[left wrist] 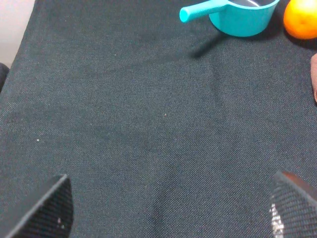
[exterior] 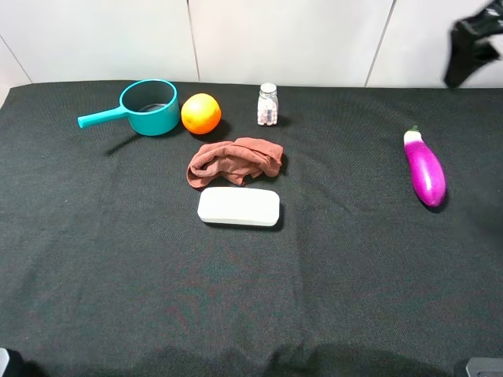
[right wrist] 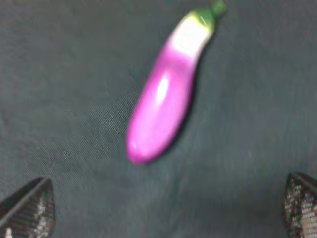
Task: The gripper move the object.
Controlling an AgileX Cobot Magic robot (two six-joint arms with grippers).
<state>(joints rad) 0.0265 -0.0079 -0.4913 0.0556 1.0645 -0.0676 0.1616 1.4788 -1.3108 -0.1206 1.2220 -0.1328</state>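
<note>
Right gripper [right wrist: 163,210] hangs over a purple eggplant [right wrist: 166,96] w/ jaws spread wide, nothing between them; only the two fingertips show at the edges of the wrist view, and that view is blurred. The eggplant lies alone on the black cloth [exterior: 354,259] on the right side of the table, stem end w/ green cap pointing to the far edge, well apart from the other items. It isn't the next target, though this arm is aimed at it. To grip well: bring the jaws across the short width at the thick purple middle, not the tapering white neck; the skin looks glossy and rounded, so an off-centre close could squirt it sideways. For such a grip, descend till the fingertips bracket the body near the cloth, then close. Left gripper [left wrist: 166,206] is also spread and empty over bare cloth, the teal pot [left wrist: 237,15] and orange [left wrist: 301,19] beyond it; it can stay clear
</note>
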